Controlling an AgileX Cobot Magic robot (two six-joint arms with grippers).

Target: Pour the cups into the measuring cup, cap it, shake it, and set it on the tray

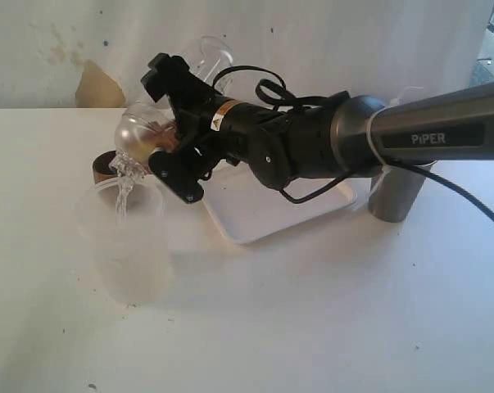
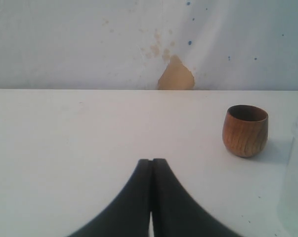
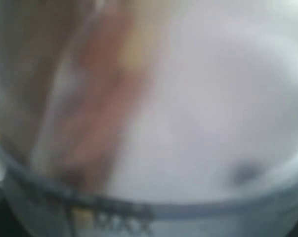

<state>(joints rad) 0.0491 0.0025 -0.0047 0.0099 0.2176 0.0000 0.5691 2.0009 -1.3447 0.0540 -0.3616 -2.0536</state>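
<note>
The measuring cup [image 1: 140,131] is hanging in the air above the left part of the table [image 1: 328,327], tipped far over with its mouth down. The right gripper [image 1: 169,127] is clamping it across the body, with one black finger on each side. Water [image 1: 122,192] is running from its lip into the frosted cup [image 1: 128,254] standing just below. In the right wrist view the measuring cup [image 3: 188,98] is filling the picture as a blur, and a dark band of rim and the printed word MAX are showing.

I am judging it to be a light thing of thin clear plastic, stiff enough to keep its round form but likely giving a little under a hard squeeze. Its wall is smooth and probably getting wet, so it may be slipping between the pads. A hold around the middle of the cylinder, as now, is seeming the safest to me.

The frosted cup is looking milky, thin and light, so a bump could be tipping it. Just behind it the wooden cup [image 1: 104,168] is standing upright, round-bellied, matt, with brown grain. The white tray [image 1: 263,225], shallow with a raised rim, is lying under the arm. The steel tumbler [image 1: 396,201], tapered and brushed, is standing well apart, behind the right arm. The left gripper [image 2: 152,187] is keeping its dark fingers pressed together on nothing, well above the table, facing the wooden cup [image 2: 245,131].
</note>
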